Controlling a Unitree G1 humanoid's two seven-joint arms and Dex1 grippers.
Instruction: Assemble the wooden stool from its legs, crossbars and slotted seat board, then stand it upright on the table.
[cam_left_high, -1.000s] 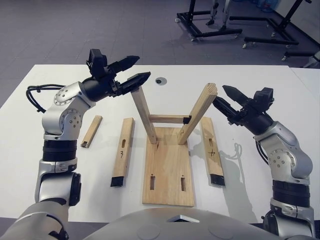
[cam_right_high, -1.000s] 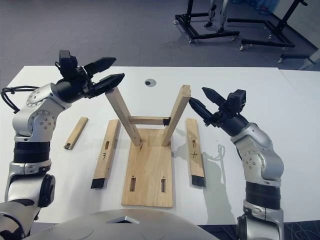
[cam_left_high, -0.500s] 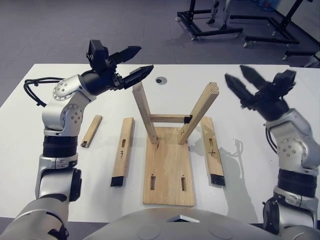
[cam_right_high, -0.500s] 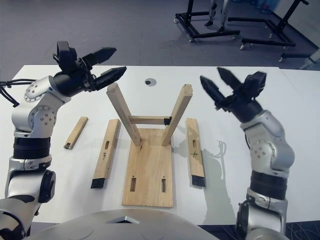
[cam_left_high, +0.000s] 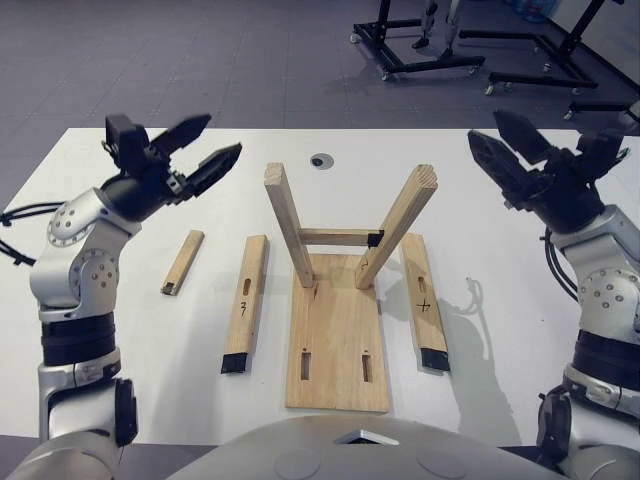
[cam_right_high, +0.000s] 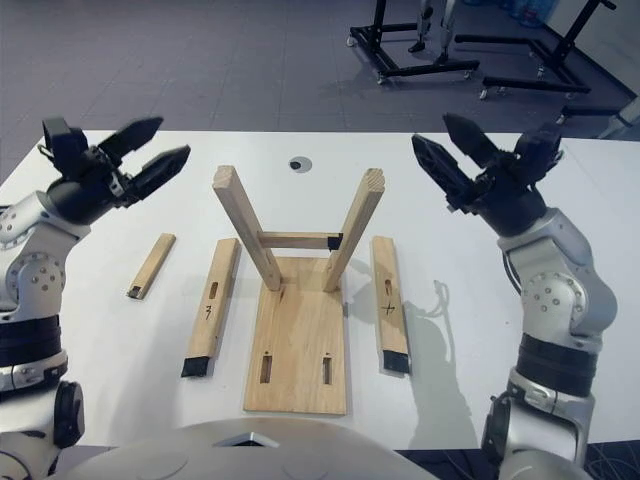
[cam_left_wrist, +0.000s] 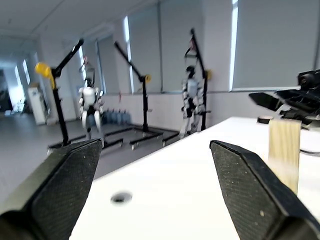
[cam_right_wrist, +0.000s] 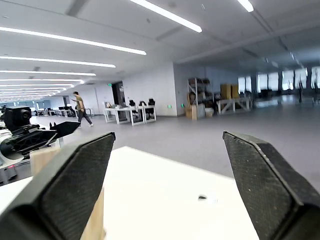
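Already done: the seat board (cam_left_high: 335, 345) is lying flat on the bench (cam_left_high: 185, 385); two standing legs (cam_left_high: 289, 225) are leaning in its far slots, joined by a fitted crossbar (cam_left_high: 338, 238).
Remaining: the near slots are sitting empty; a left loose leg (cam_left_high: 245, 303) and a right loose leg (cam_left_high: 424, 300) are flanking the board, with a loose crossbar (cam_left_high: 183, 262) farther left.
End effectors: the left end effector (cam_left_high: 222, 135) and right end effector (cam_left_high: 485, 128) are hovering spread apart, gripping nothing.
Change: both are withdrawing outward from the leg tops.
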